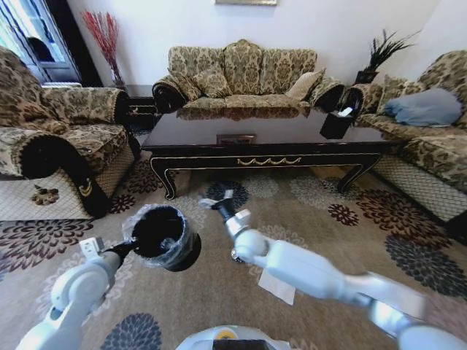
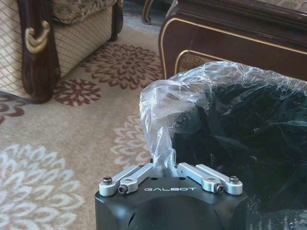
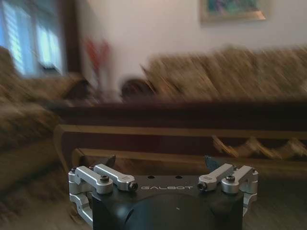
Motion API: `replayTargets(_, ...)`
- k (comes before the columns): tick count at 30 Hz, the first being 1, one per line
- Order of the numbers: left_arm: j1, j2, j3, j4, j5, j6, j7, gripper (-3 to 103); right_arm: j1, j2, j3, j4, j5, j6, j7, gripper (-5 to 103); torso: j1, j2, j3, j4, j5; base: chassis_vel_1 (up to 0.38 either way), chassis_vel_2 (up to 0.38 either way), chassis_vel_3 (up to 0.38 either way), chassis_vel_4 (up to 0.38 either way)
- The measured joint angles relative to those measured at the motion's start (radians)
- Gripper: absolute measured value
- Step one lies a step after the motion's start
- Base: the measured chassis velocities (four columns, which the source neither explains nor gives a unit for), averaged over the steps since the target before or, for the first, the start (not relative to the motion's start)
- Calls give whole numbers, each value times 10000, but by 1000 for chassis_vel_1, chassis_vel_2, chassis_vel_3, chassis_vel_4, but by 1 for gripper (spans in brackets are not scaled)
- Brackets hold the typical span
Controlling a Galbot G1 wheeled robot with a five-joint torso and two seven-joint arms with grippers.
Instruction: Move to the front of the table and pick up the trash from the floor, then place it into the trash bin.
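Paper sheet (image 1: pixel 277 286) on floor (image 1: pixel 328 240) under right arm, behind its spread jaws

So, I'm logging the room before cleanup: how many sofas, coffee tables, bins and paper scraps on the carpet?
Patterned fabric sofas: 3
Dark glossy wooden coffee table: 1
Black round trash bin with clear liner: 1
White paper sheet: 1
Total: 6

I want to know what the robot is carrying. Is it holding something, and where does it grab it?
The left gripper holds the trash bin by the liner bag at its rim. The right gripper is open and holds nothing.
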Motion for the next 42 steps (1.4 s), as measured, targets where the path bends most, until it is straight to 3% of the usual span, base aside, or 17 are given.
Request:
replayTargets(2,12,11,-22,-10,-7,4,-11,2,-32,-62,69,58,241,-245,225,100,0,0,0,0,0,0,0,0,0)
replayTargets(5,83,137,-107,-131,-89,35,-83,2,-501,-443,787,553,2713,-2652,2336,100,0,0,0,3,0,0,0,0,0)
replayTargets(6,83,137,-107,-131,-89,35,-83,2,-501,-443,787,553,2713,-2652,2336,100,0,0,0,3,0,0,0,0,0)
replayTargets(8,135,165,-109,-240,-90,53,-107,2,-791,-557,1075,743,3909,-3843,3386,100,0,0,0,0,-1,0,0,0,0)
replayTargets(12,183,224,-122,-362,-103,71,-121,2,-1523,-507,1711,996,4897,-4383,4460,100,0,0,-1,5,-2,0,0,0,0)
replayTargets(19,185,404,-37,-423,-120,72,-124,2,-3712,93,3765,687,4848,-4035,5416,100,0,0,0,-3,0,0,0,0,0)
replayTargets(22,207,414,-39,-483,-136,73,-120,2,-4747,625,5280,103,4503,-3835,5698,100,-1,1,-1,2,-1,0,0,0,0)
replayTargets(32,91,375,102,-464,-117,73,-123,2,-5710,1269,7036,-703,4084,-3288,6071,100,0,0,0,0,-3,0,0,0,0)
replayTargets(36,91,374,109,-457,-96,76,-125,2,-5939,2002,7438,-917,4017,-2879,6304,100,-1,0,0,2,-5,0,0,0,0)
replayTargets(38,121,379,67,-489,-101,76,-125,2,-6114,2897,7857,-1006,3996,-2641,6374,100,-1,0,0,2,-2,0,0,0,0)
replayTargets(42,208,374,14,-542,-100,76,-125,2,-6194,3800,8408,-1355,3913,-2407,6500,100,-1,1,0,4,-4,0,0,0,0)
